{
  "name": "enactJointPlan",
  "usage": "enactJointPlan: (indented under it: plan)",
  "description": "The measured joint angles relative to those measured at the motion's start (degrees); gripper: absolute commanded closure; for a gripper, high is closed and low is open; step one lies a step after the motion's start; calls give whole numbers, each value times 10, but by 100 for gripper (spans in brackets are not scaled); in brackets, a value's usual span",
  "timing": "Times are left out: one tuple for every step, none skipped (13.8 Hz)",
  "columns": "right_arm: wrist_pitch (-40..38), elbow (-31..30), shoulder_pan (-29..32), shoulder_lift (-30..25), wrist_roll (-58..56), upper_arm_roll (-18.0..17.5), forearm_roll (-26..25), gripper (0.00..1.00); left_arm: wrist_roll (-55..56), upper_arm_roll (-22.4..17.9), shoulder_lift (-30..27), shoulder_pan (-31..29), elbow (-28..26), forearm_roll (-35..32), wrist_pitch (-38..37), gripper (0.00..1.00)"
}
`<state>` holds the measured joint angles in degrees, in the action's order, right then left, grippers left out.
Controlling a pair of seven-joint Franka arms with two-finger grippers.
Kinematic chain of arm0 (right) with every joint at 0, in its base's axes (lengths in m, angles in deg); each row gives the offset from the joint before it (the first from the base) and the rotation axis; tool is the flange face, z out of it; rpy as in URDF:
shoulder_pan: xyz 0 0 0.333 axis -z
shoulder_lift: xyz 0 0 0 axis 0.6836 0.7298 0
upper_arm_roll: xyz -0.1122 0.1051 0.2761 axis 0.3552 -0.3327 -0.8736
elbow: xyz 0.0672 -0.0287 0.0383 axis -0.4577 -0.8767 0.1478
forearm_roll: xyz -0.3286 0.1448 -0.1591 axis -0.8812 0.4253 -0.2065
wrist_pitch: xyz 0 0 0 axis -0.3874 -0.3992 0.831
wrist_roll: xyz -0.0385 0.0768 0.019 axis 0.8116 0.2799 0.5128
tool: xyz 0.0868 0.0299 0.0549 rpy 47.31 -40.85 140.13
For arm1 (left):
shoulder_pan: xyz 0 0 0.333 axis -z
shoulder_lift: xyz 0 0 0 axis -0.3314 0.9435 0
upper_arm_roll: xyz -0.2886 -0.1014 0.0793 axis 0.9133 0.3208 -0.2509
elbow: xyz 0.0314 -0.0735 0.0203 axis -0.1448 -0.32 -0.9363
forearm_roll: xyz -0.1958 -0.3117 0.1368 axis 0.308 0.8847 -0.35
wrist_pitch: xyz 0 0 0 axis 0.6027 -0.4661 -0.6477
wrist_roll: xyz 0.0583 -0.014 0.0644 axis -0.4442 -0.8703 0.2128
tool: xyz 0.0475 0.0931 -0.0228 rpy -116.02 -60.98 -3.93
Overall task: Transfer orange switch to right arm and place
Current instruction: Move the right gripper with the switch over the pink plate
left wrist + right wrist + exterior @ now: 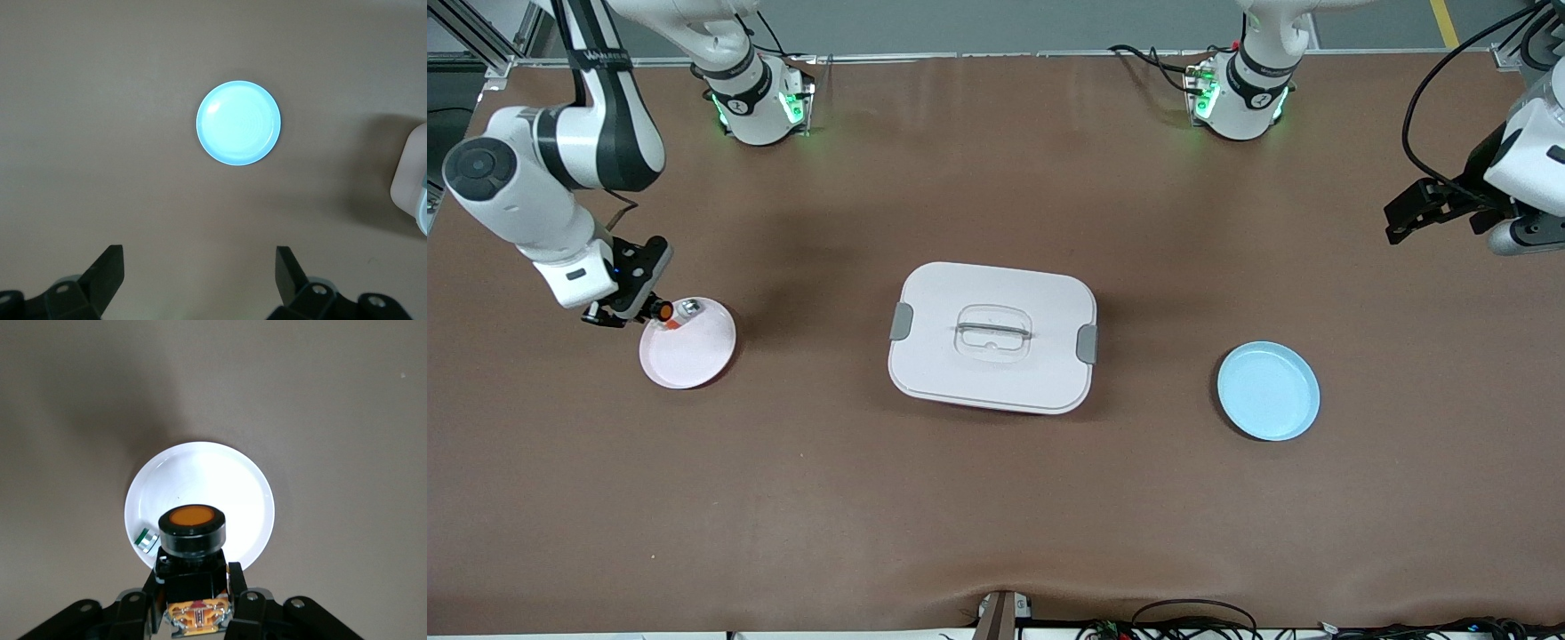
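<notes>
**Little lettering, none of it readable**

White lettering ran along the black band of the right arm (600, 60) near its upper link, but it was too small to make out. Small dark round marks sat on the white collars of both arm bases (738, 104), and these could not be read either. No other label, number or sign showed on anything on the desk (996, 498).

Even, soft overhead light falls on the table (996, 498). Shadows are faint and diffuse beside the box (992, 336) and the plates. The blue plate (238, 123) shows mild glare. All views are sharp.
</notes>
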<state>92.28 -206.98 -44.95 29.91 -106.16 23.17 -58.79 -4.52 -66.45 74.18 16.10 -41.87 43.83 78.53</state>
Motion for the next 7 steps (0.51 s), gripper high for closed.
enactJointPlan:
  plan:
    - [17, -1, 1, 16, -2, 0, -8, 100, 0, 0, 0, 0, -2, 0, 0, 0]
    - [36, -2, 3, 31, -2, 0, -18, 100, 0, 0, 0, 0, -4, 3, 0, 0]
    - [53, -2, 4, 46, -2, 0, -24, 100, 0, 0, 0, 0, -6, 7, 0, 0]
    - [67, -2, 6, 60, -2, 0, -28, 100, 0, 0, 1, 0, -6, 10, 0, 0]
    - [84, -3, 9, 74, -2, 0, -31, 100, 0, 0, 1, 0, -7, 11, 0, 0]
    - [104, -3, 13, 90, -2, 0, -31, 100, 0, 0, 1, 0, -7, 12, -1, 0]
    - [124, -3, 18, 106, -2, 0, -31, 100, 0, 0, 1, 0, -7, 12, -1, 0]
